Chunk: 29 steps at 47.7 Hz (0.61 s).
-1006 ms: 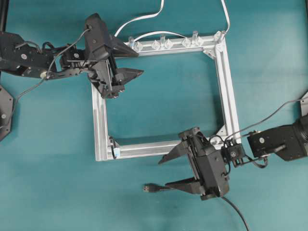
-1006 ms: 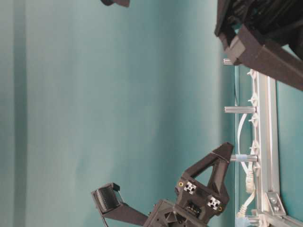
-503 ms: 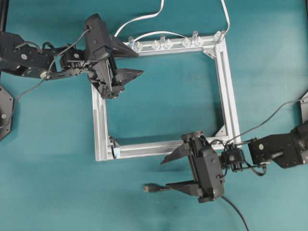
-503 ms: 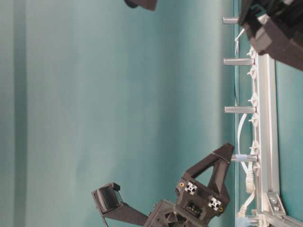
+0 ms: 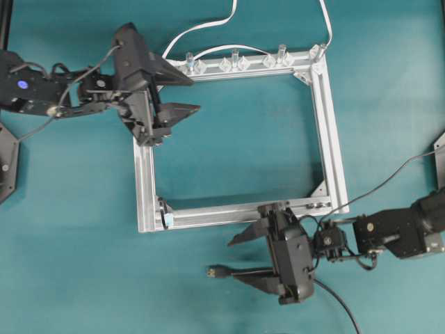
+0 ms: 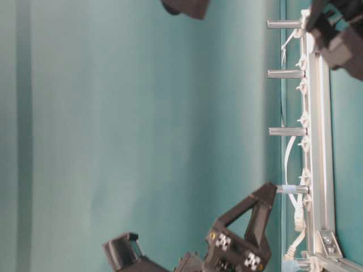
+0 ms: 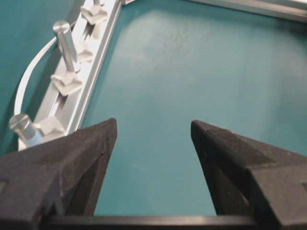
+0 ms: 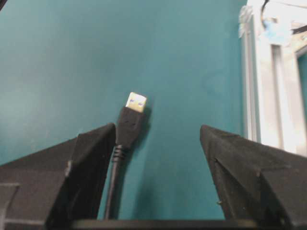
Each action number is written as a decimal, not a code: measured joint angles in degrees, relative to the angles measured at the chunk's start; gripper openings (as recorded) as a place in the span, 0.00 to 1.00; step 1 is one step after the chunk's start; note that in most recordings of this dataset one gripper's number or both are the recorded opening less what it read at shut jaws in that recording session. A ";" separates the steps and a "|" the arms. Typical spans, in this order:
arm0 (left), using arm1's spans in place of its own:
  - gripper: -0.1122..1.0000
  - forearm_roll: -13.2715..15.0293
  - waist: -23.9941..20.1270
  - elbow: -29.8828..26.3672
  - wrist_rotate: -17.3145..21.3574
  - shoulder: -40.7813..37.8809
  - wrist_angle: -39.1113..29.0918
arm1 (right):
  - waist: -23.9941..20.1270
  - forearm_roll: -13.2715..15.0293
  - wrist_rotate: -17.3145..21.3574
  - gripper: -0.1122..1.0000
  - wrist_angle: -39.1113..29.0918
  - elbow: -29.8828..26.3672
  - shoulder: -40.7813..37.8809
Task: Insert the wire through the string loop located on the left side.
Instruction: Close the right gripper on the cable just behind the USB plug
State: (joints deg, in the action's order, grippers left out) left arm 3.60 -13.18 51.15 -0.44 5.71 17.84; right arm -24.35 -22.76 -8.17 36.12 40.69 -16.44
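The wire point(image 5: 217, 272) lies on the teal mat below the aluminium frame point(image 5: 327, 125), its black plug point(image 8: 130, 122) with a metal tip pointing left. My right gripper point(image 5: 233, 258) is open around it. In the right wrist view the gripper point(image 8: 158, 128) has the wire close beside one finger, and the jaws are not closed on it. The string loop point(image 5: 165, 211) with its pale blue tab point(image 8: 274, 31) sits at the frame's lower left corner. My left gripper point(image 5: 195, 95) hovers open and empty by the frame's upper left corner, only mat showing between its fingers in the left wrist view point(image 7: 153, 125).
A white cable point(image 5: 208, 26) curves behind the frame's top rail, which carries clear clips point(image 5: 226, 65) and upright metal posts point(image 7: 64, 40). The wire trails off toward the lower right point(image 5: 341, 303). Both arms reach in from the sides.
My right gripper has moved down and left, coming over the wire behind its plug. The left gripper has shifted slightly left and up. The wire has not moved.
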 measured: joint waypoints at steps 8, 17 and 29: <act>0.76 0.00 0.18 2.64 0.00 3.16 -0.26 | -0.79 -1.49 0.00 0.78 0.09 -0.88 -1.58; 0.76 0.00 0.62 4.66 0.00 6.15 -2.11 | -1.58 -3.08 0.00 0.78 0.09 -1.93 -3.34; 0.76 0.00 1.05 6.86 0.00 9.14 -3.43 | -2.20 -4.48 0.00 0.78 0.09 -2.90 -5.71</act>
State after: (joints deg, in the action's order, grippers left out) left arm 3.60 -12.13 58.01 -0.44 14.85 14.41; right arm -26.54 -27.25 -8.17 36.21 37.79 -22.15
